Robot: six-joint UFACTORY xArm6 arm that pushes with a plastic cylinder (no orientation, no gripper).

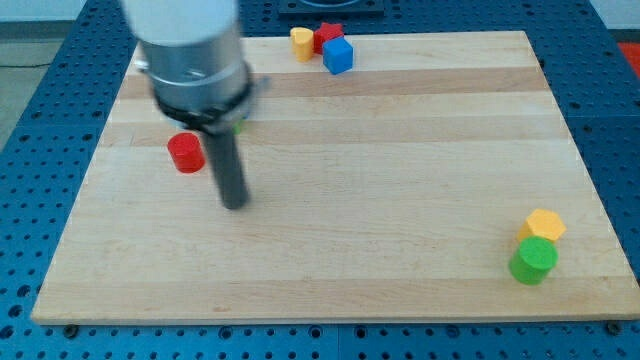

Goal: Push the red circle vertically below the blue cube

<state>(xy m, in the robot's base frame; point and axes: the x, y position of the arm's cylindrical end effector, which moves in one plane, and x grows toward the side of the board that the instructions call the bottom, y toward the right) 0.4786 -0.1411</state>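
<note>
Wooden board [400,200]: red circle [186,152] just upper-left of my tip [235,203], untouched.

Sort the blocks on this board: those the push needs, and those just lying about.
Needed: red circle, left of my tip; blue cube.

Lying about: yellow heart-like block, red star-like block, yellow block, green cylinder.
</note>
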